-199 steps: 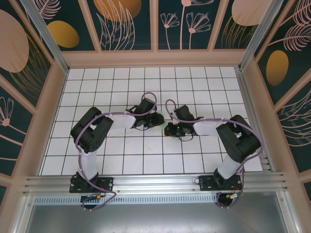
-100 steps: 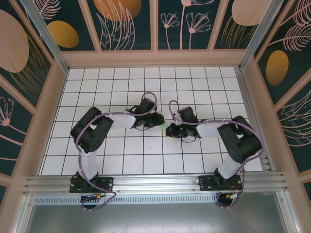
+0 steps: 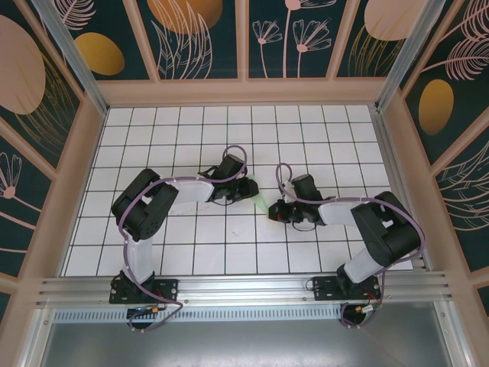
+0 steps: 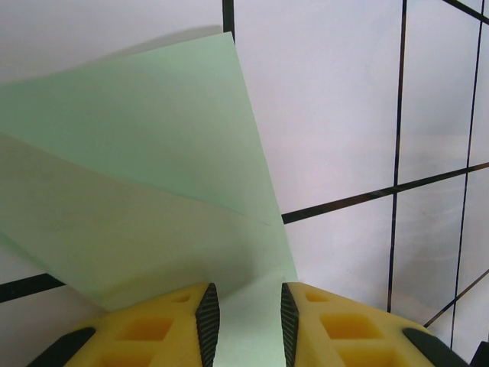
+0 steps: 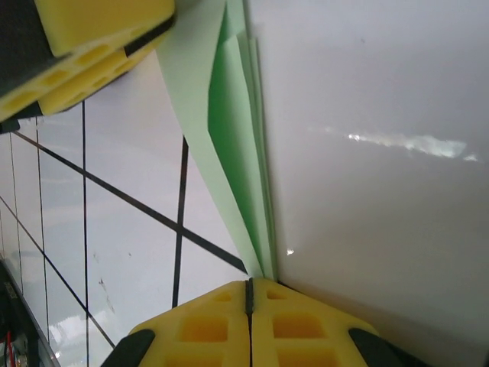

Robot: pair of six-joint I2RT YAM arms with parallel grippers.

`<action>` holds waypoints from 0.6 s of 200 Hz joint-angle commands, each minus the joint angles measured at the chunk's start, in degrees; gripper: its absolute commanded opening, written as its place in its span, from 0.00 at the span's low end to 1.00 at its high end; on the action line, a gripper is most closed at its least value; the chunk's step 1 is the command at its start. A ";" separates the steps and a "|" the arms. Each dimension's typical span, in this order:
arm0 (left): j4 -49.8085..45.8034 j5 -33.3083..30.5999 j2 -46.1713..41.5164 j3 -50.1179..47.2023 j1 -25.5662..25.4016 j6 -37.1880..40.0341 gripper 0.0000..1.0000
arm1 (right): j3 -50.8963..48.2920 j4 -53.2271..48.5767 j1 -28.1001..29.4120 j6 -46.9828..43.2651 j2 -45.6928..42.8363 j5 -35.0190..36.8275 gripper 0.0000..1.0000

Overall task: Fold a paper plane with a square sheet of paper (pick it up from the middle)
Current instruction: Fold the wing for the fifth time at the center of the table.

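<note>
Partly folded, the mint-green paper (image 4: 137, 176) spans from the left gripper (image 4: 246, 321) to the right gripper (image 5: 250, 294) near the middle of the desk (image 3: 153, 138). The right one is clenched on an edge; the left's jaws stand a little apart around the other end, and whether they truly pinch cannot be told. A pull by either arm could slip the sheet loose, tear it or skew the crease. From above, the arms cover most of the paper; its layers cannot be counted.

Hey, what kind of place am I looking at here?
Likely a robot test cell: a white gridded tabletop, floral-printed wall panels boxing it in, and two robot arms bolted to an aluminium rail.
</note>
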 commanded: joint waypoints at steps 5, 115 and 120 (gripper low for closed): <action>-6.14 -8.29 4.43 -1.03 1.17 2.40 0.33 | -3.08 -10.87 -0.48 -0.06 -2.52 0.13 0.06; -4.22 -5.99 3.20 -0.85 1.12 1.91 0.32 | 10.89 -6.57 2.18 -0.77 -0.49 -3.08 0.07; -4.20 -5.99 3.18 -0.85 1.16 1.96 0.32 | 11.42 -6.59 2.19 -0.73 0.33 -2.86 0.07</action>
